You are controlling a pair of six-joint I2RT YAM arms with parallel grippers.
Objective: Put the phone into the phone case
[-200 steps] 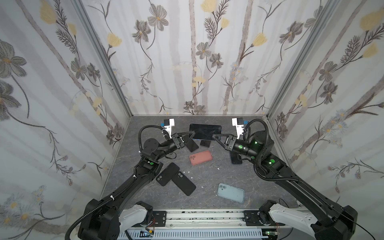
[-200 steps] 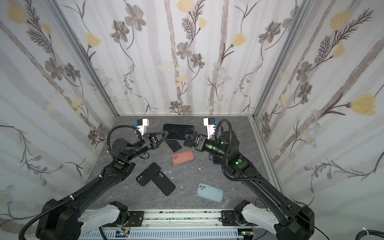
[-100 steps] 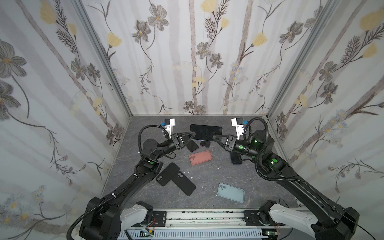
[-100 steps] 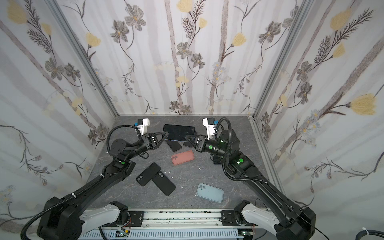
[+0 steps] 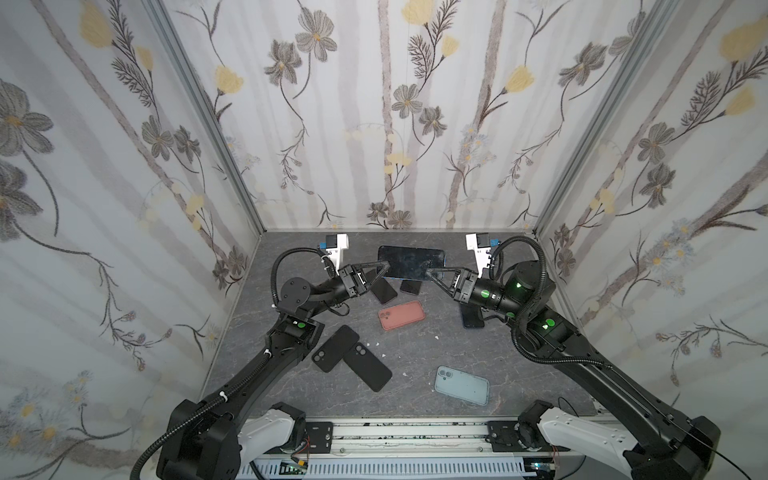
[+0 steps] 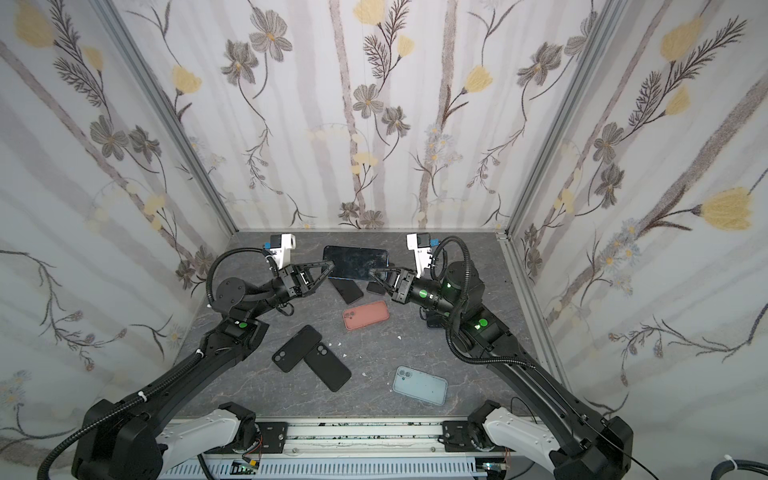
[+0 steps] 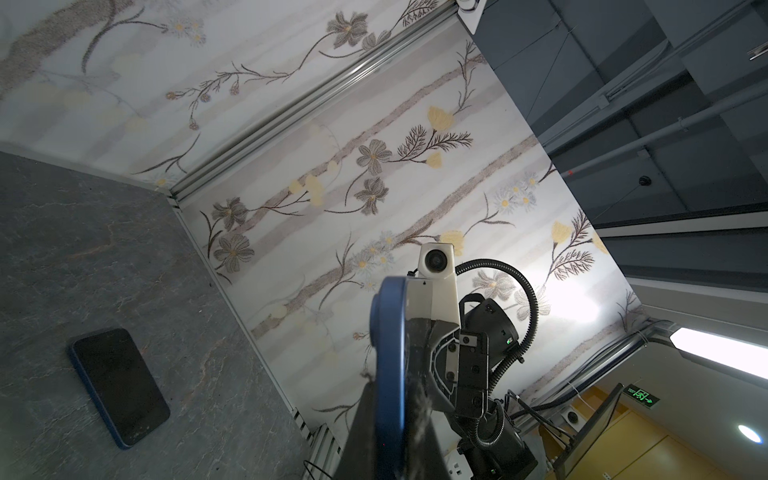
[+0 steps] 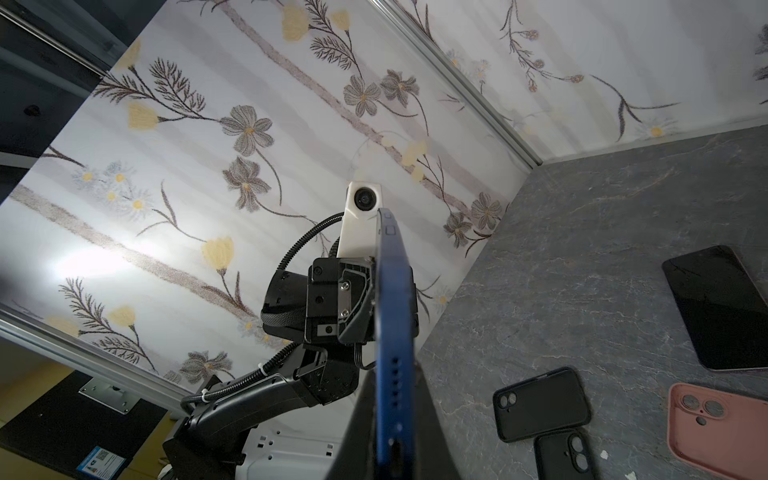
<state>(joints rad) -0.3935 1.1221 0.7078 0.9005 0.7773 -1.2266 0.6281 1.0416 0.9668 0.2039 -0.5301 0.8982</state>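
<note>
1. Starting nearest, we see the light blue case point(image 5: 461, 385) lying loose on the tabletop point(image 5: 415, 365); pressing into it could skid it away.
2. The two black cases point(image 5: 334, 348) touch, so working on one may drag the other.
3. The pink case point(image 5: 401, 315) lies mid-tabletop; we cannot tell which case fits.
4. Farthest, the phone point(image 5: 411, 262) hangs above the tabletop, with the left hand point(image 5: 384, 266) and the right hand point(image 5: 430, 274) each closed on one short end. If either pulls or twists out of step, we risk the thin edge slipping and the phone dropping onto the dark phone point(image 5: 383, 290) beneath.
</note>
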